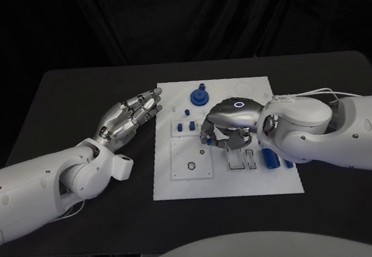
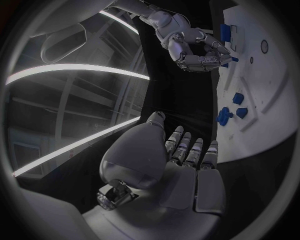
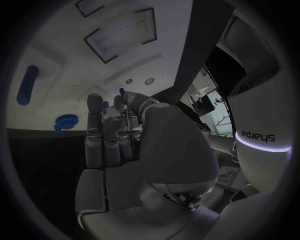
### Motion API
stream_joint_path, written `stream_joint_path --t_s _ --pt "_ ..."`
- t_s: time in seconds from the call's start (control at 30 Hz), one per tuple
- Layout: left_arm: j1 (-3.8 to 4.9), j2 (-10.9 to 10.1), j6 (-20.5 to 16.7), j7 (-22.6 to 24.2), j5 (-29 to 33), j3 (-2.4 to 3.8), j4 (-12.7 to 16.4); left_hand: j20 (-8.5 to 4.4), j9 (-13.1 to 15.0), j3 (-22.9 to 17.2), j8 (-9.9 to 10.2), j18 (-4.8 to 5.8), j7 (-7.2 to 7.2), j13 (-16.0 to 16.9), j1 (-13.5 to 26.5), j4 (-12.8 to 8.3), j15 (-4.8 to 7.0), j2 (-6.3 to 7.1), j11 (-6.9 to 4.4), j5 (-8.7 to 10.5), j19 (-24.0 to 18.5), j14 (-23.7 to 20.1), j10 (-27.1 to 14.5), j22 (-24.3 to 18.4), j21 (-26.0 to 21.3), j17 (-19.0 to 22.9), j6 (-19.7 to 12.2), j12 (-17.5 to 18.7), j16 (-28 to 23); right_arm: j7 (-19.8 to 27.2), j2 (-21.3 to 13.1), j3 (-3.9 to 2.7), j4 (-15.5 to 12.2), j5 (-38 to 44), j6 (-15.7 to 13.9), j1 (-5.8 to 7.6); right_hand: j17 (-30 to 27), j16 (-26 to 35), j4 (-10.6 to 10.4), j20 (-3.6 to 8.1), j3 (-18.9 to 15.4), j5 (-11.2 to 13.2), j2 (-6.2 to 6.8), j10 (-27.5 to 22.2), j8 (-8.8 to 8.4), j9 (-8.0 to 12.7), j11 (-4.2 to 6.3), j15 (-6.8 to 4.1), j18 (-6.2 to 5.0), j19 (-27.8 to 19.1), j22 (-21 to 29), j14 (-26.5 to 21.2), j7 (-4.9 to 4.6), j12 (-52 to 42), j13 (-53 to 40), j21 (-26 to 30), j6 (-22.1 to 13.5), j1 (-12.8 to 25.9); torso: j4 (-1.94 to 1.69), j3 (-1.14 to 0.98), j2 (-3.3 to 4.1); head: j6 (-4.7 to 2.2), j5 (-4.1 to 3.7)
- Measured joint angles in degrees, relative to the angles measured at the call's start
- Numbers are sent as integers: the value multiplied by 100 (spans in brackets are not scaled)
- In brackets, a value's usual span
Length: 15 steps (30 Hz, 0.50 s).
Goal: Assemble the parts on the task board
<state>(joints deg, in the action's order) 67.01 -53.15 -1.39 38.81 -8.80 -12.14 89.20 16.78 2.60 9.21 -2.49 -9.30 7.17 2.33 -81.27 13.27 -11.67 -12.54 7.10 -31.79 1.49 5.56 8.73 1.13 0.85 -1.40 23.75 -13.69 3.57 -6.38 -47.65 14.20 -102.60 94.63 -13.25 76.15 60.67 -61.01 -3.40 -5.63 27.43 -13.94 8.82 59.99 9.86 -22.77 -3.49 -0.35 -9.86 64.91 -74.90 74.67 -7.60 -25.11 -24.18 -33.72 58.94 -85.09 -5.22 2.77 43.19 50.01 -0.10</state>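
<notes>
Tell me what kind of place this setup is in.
Probably a robotics lab or test bench. A black table stands before dark curtains, and on it lies a white task board with small blue parts. The right robot hand hovers low over the board; the left robot hand hovers beside it.
</notes>
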Motion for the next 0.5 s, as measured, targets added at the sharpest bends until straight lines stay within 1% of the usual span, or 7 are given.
stream_joint_path --t_s 0.17,0.47,0.5 --pt "-6 4 17 0 0 0 -5 21 0 0 0 0 11 0 -23 0 0 -23 0 -17 22 0 0 0 0 -8 11 0 36 13 94 1 53 0 0 -58 2 0 0 0 0 0 0 0 0 7 0 0 0 0 0 0 0 22 6 32 0 0 1 -1 3 0 19" --pt "-28 1 38 0 0 0 -14 21 -1 -16 0 0 21 -1 -23 -16 -20 -23 0 -17 21 20 0 0 0 -8 21 0 36 38 199 1 85 -1 -5 -97 8 0 0 0 0 -27 0 1 0 11 -2 0 0 0 0 0 1 22 7 32 0 0 3 0 3 0 34" --pt "-29 -3 40 0 0 0 -14 21 -1 -16 0 0 21 -1 -23 -16 -20 -23 0 -17 21 20 0 0 0 -8 21 -4 36 42 212 1 88 -1 -5 -103 16 -5 0 0 0 -27 0 1 -21 11 -2 0 0 0 -2 0 1 22 7 32 0 0 3 0 3 0 32"
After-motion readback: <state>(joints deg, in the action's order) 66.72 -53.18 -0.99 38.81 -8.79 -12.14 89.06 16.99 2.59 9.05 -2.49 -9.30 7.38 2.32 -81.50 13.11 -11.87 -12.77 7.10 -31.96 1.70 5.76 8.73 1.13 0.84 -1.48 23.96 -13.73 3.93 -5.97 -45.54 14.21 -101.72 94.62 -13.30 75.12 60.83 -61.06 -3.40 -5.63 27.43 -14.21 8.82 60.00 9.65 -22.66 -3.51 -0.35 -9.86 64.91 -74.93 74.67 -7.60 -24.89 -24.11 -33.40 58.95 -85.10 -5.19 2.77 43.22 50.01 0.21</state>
